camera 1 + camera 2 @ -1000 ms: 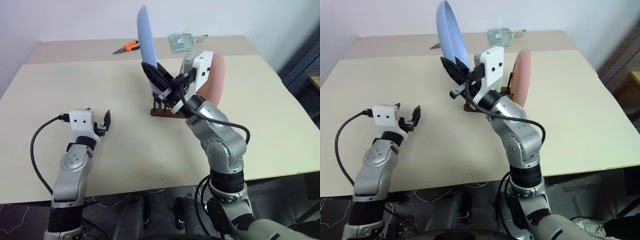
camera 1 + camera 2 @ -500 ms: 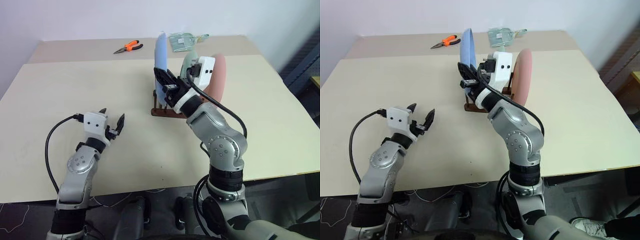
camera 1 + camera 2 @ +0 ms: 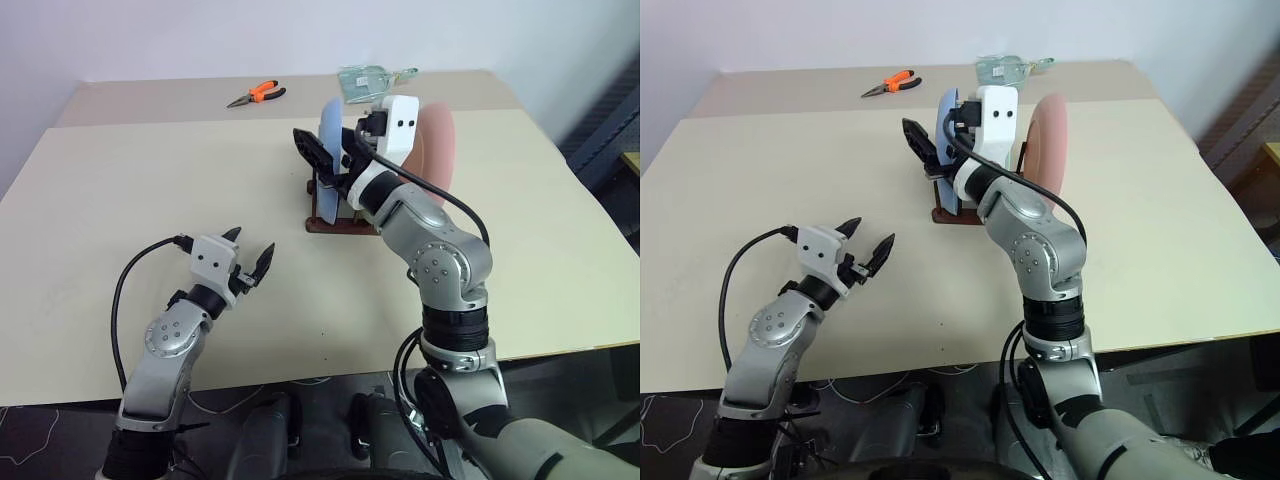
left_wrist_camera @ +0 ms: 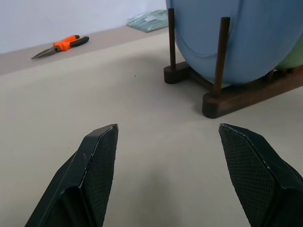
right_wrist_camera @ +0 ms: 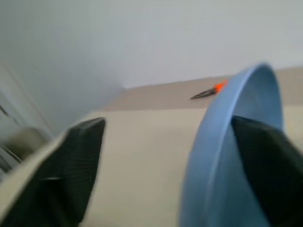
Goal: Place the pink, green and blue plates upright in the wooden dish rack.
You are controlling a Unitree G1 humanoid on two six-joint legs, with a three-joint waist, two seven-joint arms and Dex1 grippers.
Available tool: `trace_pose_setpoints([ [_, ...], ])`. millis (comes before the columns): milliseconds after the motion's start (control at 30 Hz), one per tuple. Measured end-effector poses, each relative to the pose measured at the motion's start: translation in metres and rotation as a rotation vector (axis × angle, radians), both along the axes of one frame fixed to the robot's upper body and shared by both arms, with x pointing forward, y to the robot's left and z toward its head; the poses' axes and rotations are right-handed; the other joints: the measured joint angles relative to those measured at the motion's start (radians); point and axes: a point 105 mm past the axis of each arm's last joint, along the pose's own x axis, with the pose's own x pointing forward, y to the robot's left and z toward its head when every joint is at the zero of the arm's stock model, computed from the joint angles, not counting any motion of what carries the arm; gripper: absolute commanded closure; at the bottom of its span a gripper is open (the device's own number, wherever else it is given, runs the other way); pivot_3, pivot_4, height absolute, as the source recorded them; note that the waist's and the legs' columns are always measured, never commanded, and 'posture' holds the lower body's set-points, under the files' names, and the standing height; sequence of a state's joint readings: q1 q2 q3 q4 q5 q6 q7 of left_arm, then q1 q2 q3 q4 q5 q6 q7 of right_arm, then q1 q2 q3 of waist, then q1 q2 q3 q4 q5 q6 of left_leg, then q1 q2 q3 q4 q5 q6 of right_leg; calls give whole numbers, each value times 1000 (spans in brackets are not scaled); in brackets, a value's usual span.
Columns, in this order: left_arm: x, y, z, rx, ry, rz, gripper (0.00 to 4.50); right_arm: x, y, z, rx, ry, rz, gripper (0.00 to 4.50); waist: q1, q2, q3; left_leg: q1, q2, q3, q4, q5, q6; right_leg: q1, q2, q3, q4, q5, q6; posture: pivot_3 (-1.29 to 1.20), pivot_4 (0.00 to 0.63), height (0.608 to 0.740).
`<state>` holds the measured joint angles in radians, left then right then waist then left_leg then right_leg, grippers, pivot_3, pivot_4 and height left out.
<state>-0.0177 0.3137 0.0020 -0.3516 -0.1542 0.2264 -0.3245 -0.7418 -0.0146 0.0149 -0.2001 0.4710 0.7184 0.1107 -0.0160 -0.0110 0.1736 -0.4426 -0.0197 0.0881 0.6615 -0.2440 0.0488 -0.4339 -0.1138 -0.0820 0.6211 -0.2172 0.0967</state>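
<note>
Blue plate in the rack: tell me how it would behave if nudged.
The round pale-blue plate looks rigid and probably light, likely plastic. It stands on edge between thin pegs of the dark wooden dish rack, so a sideways nudge would probably only rock it. Lifted free, it could roll on its rim.

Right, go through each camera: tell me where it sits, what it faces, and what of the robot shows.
Left eye view: on the head, looking forward and down at the beige table; both arms show, with the left gripper open.
Right eye view: same head, same scene; the right gripper is open around the round blue plate.
Left wrist view: along the left fingers toward the dark-brown wooden dish rack.
Right wrist view: along the right fingers, past the blue plate's rim.
Both wrist views share the blue plate and the orange-handled pliers.
</note>
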Motion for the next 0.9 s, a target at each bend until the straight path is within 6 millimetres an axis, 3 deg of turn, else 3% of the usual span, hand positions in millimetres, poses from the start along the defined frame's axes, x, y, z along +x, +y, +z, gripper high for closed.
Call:
trace_pose_setpoints([
  [300, 0, -7, -1, -2, 2, -23, 1022, -1, -6, 9, -331, -260, -59, 419, 1, 0, 0, 0, 0, 0, 1, 0, 1, 0, 1, 0, 0, 0, 0, 0, 150, 740],
  [400, 1, -9, 0, -3, -2, -30, 1022, -1, -15, 22, -450, -396, -115, 419, 3, 0, 0, 0, 0, 0, 2, -1, 2, 1, 1, 0, 0, 0, 0, 0, 150, 740],
  [567, 3, -10, 1, -4, -9, -36, 1022, -1, -40, 40, -469, -466, -153, 419, 4, 0, 0, 0, 0, 0, 2, -1, 2, 2, 0, 0, -1, 0, 0, 0, 150, 740],
  [800, 6, -10, -5, 5, 7, -43, 1022, -5, -68, 36, -469, -472, -146, 419, 6, 1, 0, 0, 0, 0, 2, -2, 4, 2, -1, 0, -1, 0, 1, 0, 150, 740],
  [867, 7, -7, -4, 7, -2, -34, 1022, -11, -86, 45, -475, -518, -176, 419, 7, 1, 0, 0, 0, 0, 2, -3, 5, 2, -1, 0, -2, 0, 1, 0, 150, 740],
  [900, 10, -4, -3, 17, -10, -27, 1022, -16, -105, 46, -485, -518, -189, 419, 14, 0, 0, 0, 0, -1, 3, -3, 6, 4, -1, -2, -4, 0, 1, 0, 150, 740],
])
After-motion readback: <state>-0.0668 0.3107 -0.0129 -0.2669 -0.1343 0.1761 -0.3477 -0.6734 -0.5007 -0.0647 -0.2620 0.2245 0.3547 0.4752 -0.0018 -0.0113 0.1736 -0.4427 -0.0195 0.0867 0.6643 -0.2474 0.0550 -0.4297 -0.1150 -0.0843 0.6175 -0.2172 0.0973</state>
